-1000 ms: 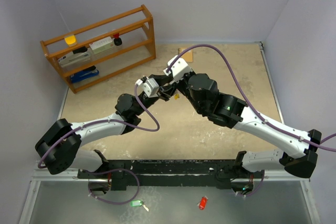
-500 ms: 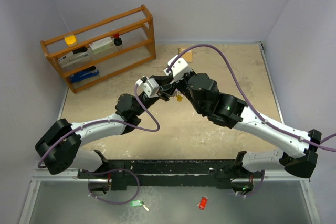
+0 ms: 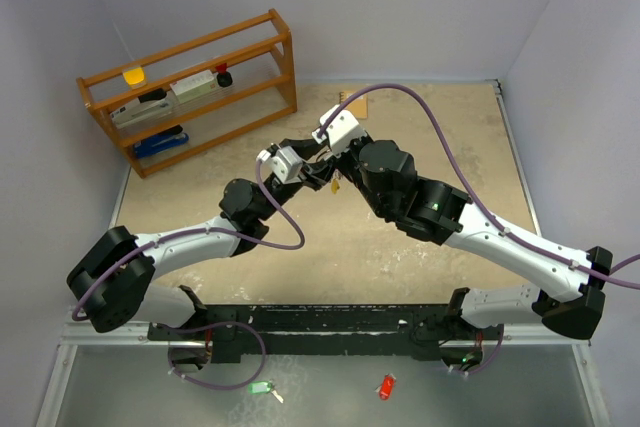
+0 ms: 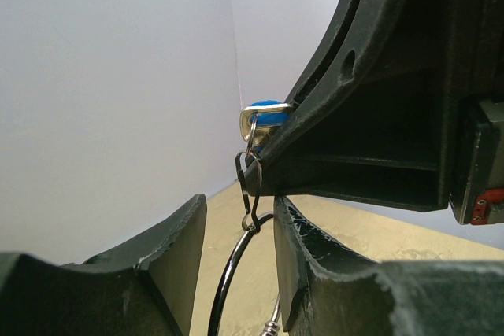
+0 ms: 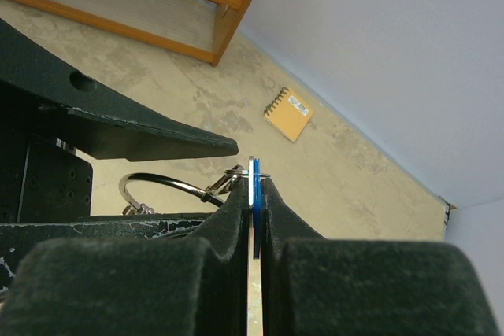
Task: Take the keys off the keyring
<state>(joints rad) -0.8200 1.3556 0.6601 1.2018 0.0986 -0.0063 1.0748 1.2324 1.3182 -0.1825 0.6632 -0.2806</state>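
While clamping blue key edge-on in right gripper, midair toward far edge of table, can't confirm pinch of left gripper on keyring; probably pull along key's axis, away from left.

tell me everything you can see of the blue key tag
The blue key tag is a small flat plastic piece, blue with a pale silvery rim, seen edge-on in the right wrist view. It is held in the air, pinched between the right gripper's closed fingers. Small wire links hang from one end and join it to the keyring, which passes between the left gripper's fingers. Any key blade on it is hidden.
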